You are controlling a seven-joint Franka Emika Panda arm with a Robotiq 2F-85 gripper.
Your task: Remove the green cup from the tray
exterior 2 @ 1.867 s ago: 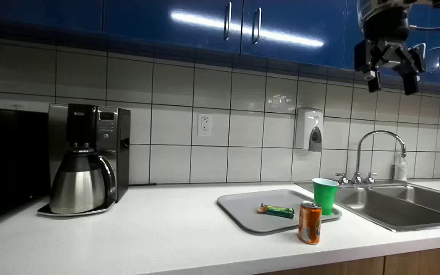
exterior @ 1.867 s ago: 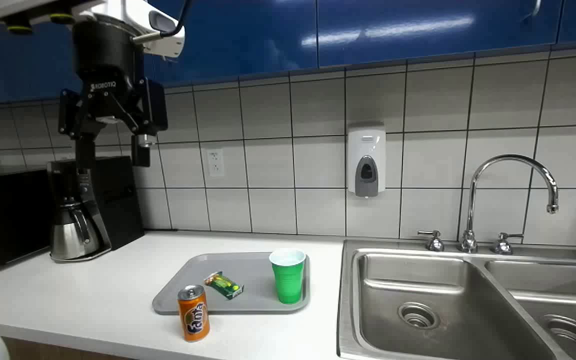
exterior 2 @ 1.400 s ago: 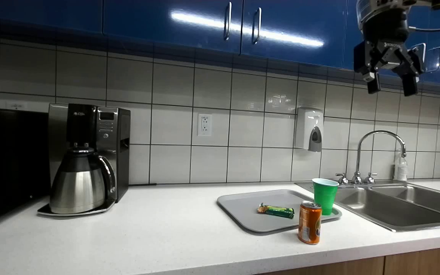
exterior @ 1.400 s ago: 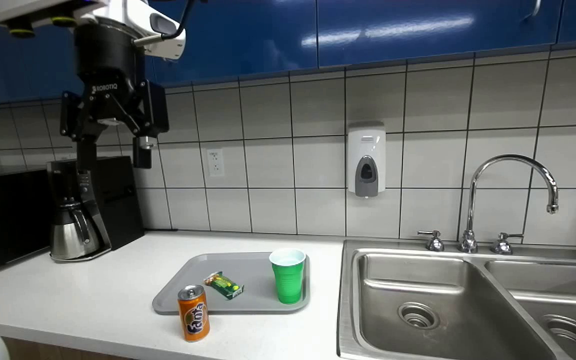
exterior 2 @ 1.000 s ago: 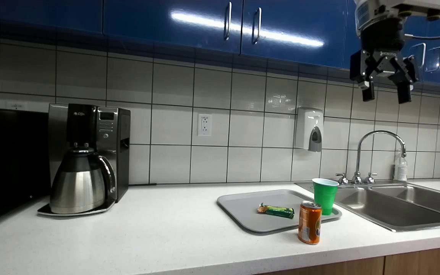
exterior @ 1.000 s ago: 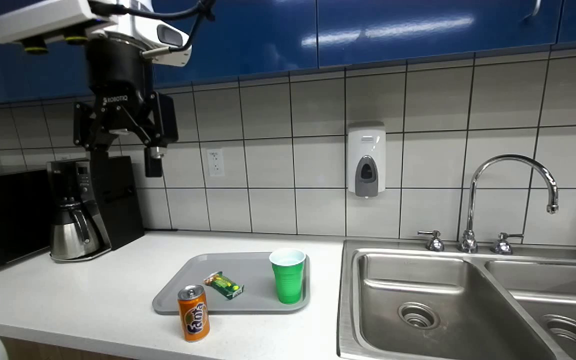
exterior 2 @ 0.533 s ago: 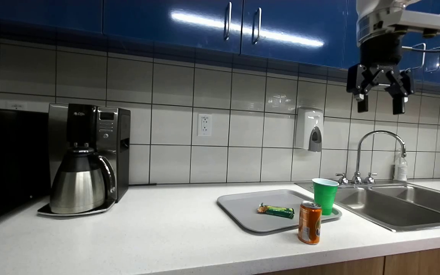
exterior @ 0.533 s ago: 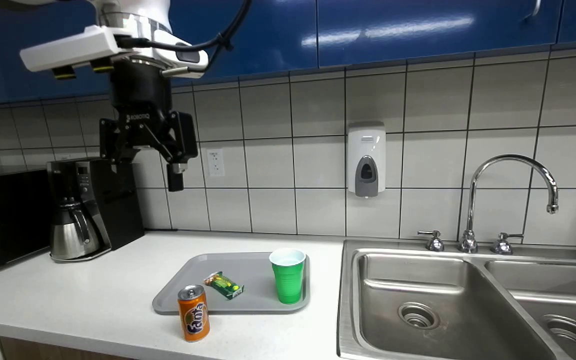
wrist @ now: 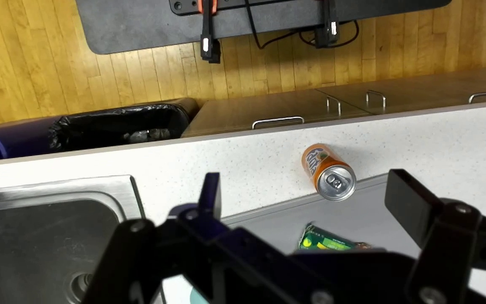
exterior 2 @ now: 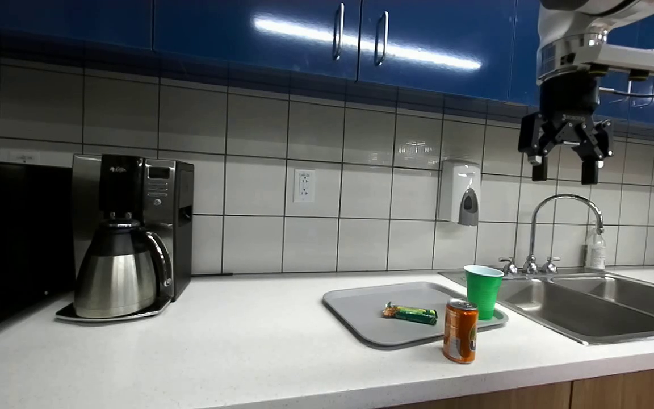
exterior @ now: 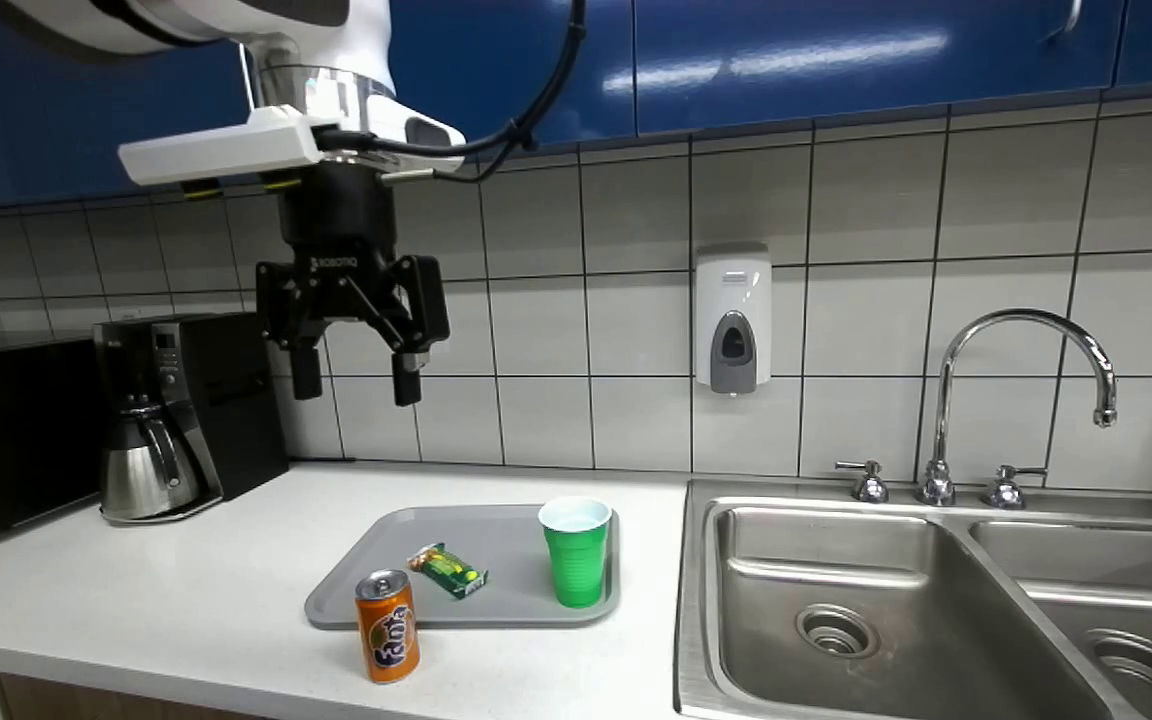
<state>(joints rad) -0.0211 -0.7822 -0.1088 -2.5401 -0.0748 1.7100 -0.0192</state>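
Observation:
The green cup [exterior: 577,560] stands upright on the right part of the grey tray [exterior: 508,525]. Both exterior views show the cup [exterior 2: 482,291] and the tray [exterior 2: 361,309]. In an exterior view the orange can covers part of the cup's lower left side. My gripper [exterior: 357,390] is open and empty, fingers down, well above the counter and apart from the cup; it also shows at upper right [exterior 2: 565,172]. In the wrist view the open fingers [wrist: 303,180] frame part of the tray [wrist: 264,232]. A pale teal patch at the bottom edge may be the cup, mostly hidden by the gripper.
An orange soda can [exterior: 388,628] stands on the counter at the tray's front edge. A small green-yellow packet [exterior: 448,571] lies on the tray. The steel sink [exterior: 694,600] and tall faucet [exterior: 1021,315] are right of the tray. A coffee maker [exterior 2: 122,238] stands left. Blue cabinets [exterior 2: 259,51] hang above.
The arm and gripper have come down in both exterior views, shifting rightward in one of them and slightly leftward in another. The gripper stays open. The cup, tray, can and packet have not moved.

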